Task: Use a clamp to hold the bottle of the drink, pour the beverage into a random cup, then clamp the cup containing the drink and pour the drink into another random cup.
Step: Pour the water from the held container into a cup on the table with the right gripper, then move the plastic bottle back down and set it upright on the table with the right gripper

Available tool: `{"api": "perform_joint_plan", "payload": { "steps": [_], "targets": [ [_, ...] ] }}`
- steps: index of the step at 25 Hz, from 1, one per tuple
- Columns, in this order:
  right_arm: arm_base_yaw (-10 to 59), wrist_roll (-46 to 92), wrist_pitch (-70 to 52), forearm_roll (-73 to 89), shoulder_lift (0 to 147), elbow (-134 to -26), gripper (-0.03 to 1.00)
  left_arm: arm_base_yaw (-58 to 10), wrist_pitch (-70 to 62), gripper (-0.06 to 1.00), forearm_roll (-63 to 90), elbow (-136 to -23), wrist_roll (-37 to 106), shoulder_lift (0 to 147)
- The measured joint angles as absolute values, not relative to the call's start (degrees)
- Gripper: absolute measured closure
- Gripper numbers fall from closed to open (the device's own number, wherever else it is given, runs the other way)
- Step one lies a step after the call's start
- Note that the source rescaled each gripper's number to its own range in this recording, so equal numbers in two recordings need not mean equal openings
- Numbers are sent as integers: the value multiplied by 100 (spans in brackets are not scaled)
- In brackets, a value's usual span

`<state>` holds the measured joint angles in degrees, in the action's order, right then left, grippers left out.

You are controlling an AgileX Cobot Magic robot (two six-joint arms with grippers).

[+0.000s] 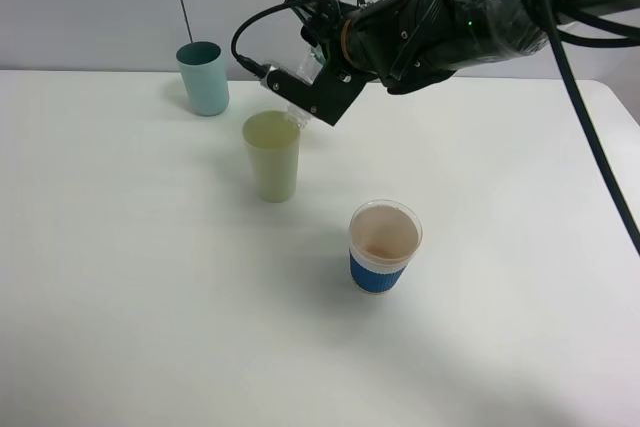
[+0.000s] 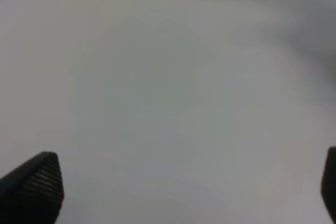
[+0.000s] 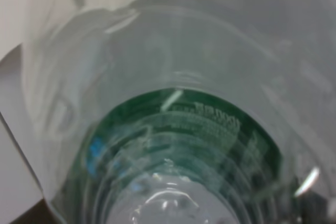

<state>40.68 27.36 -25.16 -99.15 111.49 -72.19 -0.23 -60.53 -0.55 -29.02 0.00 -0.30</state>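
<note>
Above the middle of the worktop [image 1: 120, 277], exterior high view: the right tool [image 1: 310, 94], its jaws pinching the bottle [image 1: 287, 87], holds it tipped steeply, with the mouth lowermost and aimed toward the left of the view. The dark arm behind the tool reaches in from the upper right, trailing black cables.

Right wrist view: the bottle's clear ribbed body fills the picture, and the green label [image 3: 184, 129] wraps round it. The tool's own fingers are hidden behind the plastic.

Directly below the bottle mouth stands the yellow-green cup [image 1: 271, 159], upright on the worktop, with the mouth hanging just above its far rim. No stream of beverage can be made out at this sharpness. The cup's inside shows only a pale yellowish tone, which may or may not be liquid.

The blue-banded cup [image 1: 384, 247] stands upright nearer the camera and to the right of the yellow-green cup, apart from it. Its pinkish-beige inside faces the lens. The teal cup [image 1: 203, 78] stands upright toward the back left of the worktop, apart from the other two cups and close to the pale wall.

Left wrist view: the left tool [image 2: 181, 190] is spread wide over bare worktop. One dark ribbed fingertip [image 2: 34, 190] shows at one edge of the picture, and the other is barely visible at the opposite edge. The teal cup appears blurred, well ahead of the tool.
</note>
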Motion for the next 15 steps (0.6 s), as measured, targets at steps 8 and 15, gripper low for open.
{"api": "perform_joint_plan", "payload": {
  "steps": [8,15],
  "targets": [
    [4068,-466,-2605,-9920,11149,-7219,97,-23,-6053,-6,-55,-2902,0,-30],
    [4068,-2610,-2459,-9536,11014,-7219,97,-23,-6053,-6,-55,-2902,0,-30]
  ]
}}
